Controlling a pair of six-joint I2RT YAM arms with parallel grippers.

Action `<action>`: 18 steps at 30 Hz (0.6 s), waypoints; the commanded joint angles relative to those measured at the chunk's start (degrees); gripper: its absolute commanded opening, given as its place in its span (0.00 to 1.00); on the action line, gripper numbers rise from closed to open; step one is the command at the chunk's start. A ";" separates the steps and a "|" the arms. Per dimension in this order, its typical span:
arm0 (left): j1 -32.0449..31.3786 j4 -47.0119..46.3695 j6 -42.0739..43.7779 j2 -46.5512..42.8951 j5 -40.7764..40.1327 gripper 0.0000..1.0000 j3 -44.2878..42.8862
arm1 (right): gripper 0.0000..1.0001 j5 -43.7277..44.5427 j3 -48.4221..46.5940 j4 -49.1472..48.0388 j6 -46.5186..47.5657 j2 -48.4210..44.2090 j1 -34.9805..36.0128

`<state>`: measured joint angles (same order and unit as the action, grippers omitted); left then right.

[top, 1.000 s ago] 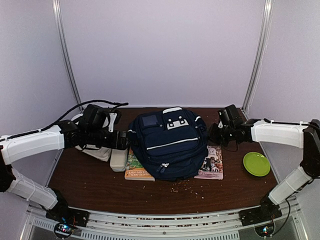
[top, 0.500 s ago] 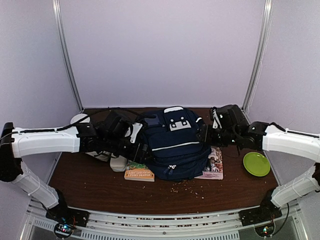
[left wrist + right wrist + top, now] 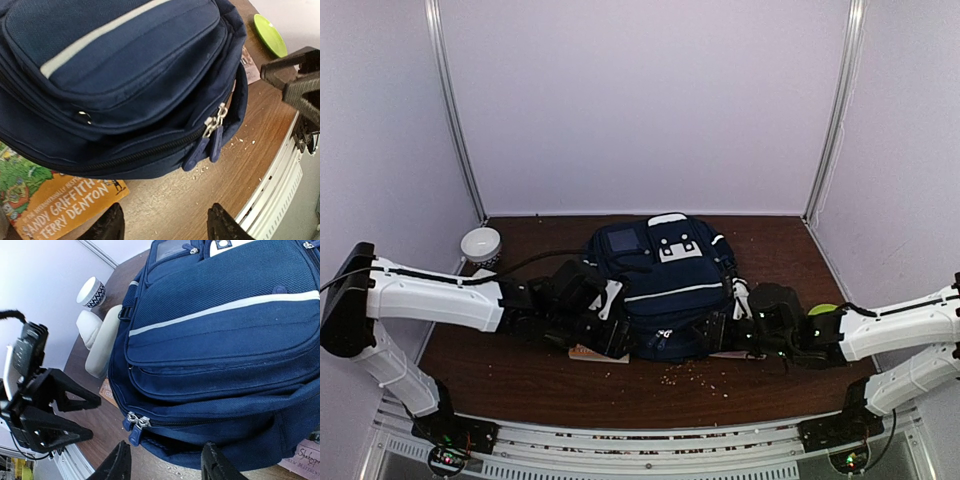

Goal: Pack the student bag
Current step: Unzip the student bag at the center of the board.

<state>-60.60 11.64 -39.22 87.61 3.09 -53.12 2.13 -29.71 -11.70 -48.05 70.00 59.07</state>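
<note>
Left fingers (image 3: 113, 226) and right fingers (image 3: 119, 463) have dropped beside the student bag (image 3: 665, 272)

You have soft, even overhead light, only faint shadow under the student bag (image 3: 665, 270) at 6 o'clock, and fisheye-bent wrist-view edges.

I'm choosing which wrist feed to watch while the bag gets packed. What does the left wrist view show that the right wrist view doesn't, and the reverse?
Only the left wrist view: the green plate at the far edge, and the orange book with its printed title readable. Only the right wrist view: the patterned cup and the cream items lying near it. Both: the student bag filling most of the picture, its paired zipper pulls, and the brown table.
</note>
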 commanded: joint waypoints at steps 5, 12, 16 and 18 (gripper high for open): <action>-1.15 -13.93 -4.62 0.51 -0.06 0.56 3.57 | 0.48 2.58 1.67 -9.07 -2.93 0.73 2.67; -1.81 -10.06 -2.57 4.99 -0.34 0.54 -2.56 | 0.49 6.55 5.93 -5.71 -4.24 -5.82 2.73; -1.83 -7.76 -1.74 7.69 0.10 0.52 -5.34 | 0.49 7.16 7.32 -4.20 -4.11 -8.84 2.72; -1.80 -7.32 -1.66 8.36 0.13 0.50 -6.01 | 0.48 7.35 8.00 -4.14 -4.13 -9.60 2.74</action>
<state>-62.26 3.79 -42.04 94.41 2.79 -56.66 7.07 -23.07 -16.88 -51.75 62.41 61.63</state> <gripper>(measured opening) 0.514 0.487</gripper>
